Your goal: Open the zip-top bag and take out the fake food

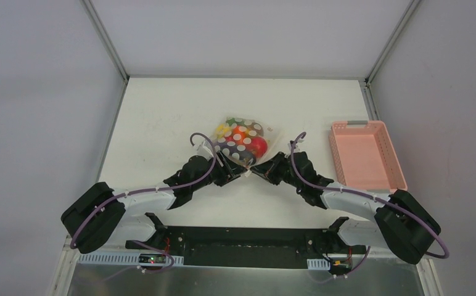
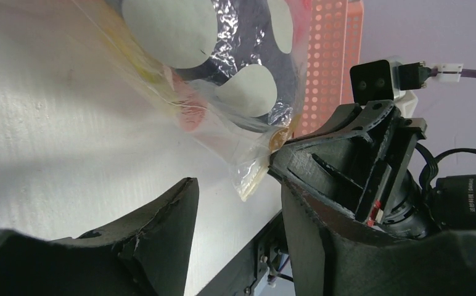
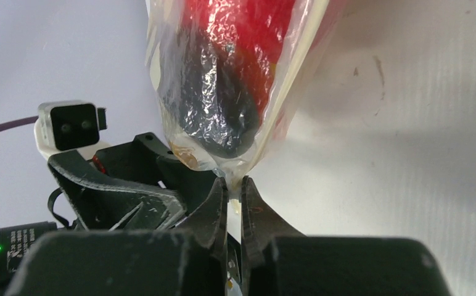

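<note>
**Right gripper pinches the bag corner, left gripper half open**

The clear, crinkly, white-dotted plastic zip-top bag (image 1: 240,137) lies near the middle of the white table (image 1: 161,123), with its near corner pointing to 6 o'clock. The fake food (image 1: 257,146), glossy red, orange, yellow and dark purple toy pieces, is inside it. The right gripper (image 3: 235,192) has its fingers pressed together on that corner's thin edge. The left gripper (image 2: 238,185), at the bag's 7 o'clock, is half open around the same corner. A pink slotted plastic basket (image 1: 334,151) sits at 3 o'clock, well apart.

crinkly clear plastic zip-top bag (image 1: 242,139), glossy fake food (image 1: 258,147), matt table (image 1: 161,117)
</note>
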